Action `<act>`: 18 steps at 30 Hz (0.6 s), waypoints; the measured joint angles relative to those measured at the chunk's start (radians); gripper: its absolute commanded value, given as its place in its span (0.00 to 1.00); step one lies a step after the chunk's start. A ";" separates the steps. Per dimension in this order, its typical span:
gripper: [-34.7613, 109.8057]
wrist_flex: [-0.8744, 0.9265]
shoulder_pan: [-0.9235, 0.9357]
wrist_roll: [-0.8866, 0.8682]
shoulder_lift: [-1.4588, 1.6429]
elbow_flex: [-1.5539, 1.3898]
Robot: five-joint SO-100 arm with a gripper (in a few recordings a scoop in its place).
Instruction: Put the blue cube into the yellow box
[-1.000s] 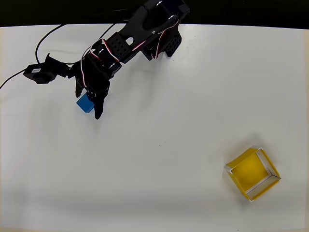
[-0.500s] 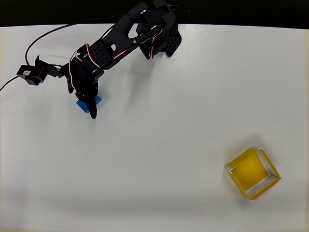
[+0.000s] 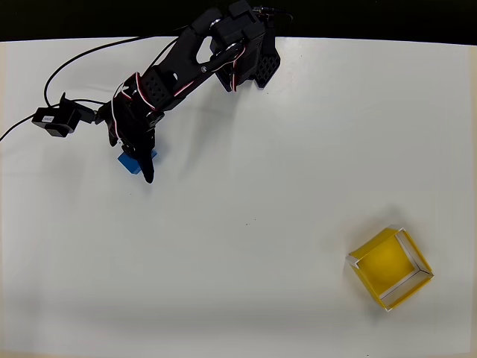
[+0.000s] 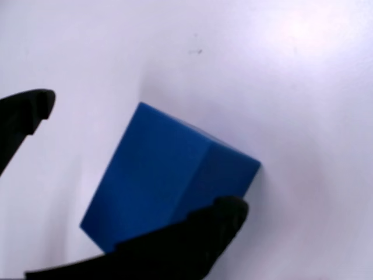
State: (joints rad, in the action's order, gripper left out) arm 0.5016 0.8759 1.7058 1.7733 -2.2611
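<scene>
The work surface is a plain white table (image 3: 261, 186) with a dark band along its far edge. One black arm reaches from the top centre of the overhead view toward the upper left.

The gripper (image 3: 134, 153) stands over one blue cube (image 3: 128, 162), which rests on the table at the upper left of the overhead view. In the wrist view the blue cube (image 4: 169, 175) lies between the two fingers, turned at an angle to them. The lower finger (image 4: 204, 230) touches or nearly touches the cube's near face. The upper finger (image 4: 26, 111) stands apart from it, with bare table between. The jaws are therefore spread, not yet clamped on the cube.

One yellow box (image 3: 390, 268) sits at the lower right of the overhead view, well apart from the gripper, its opening facing up and holding nothing.

Judgement: the coming move turns on closing the jaws squarely; the cube's skewed faces may cause it to rotate or slip.

Count: one cube, one box, one gripper.
</scene>
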 measured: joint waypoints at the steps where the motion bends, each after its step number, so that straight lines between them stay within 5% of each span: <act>1: 0.61 -0.005 0.000 0.000 -0.005 -0.006; 18: 0.52 -0.124 -0.003 0.032 -0.043 -0.095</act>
State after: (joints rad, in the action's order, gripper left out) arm 0.3774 0.8728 1.7380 1.7303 -2.3562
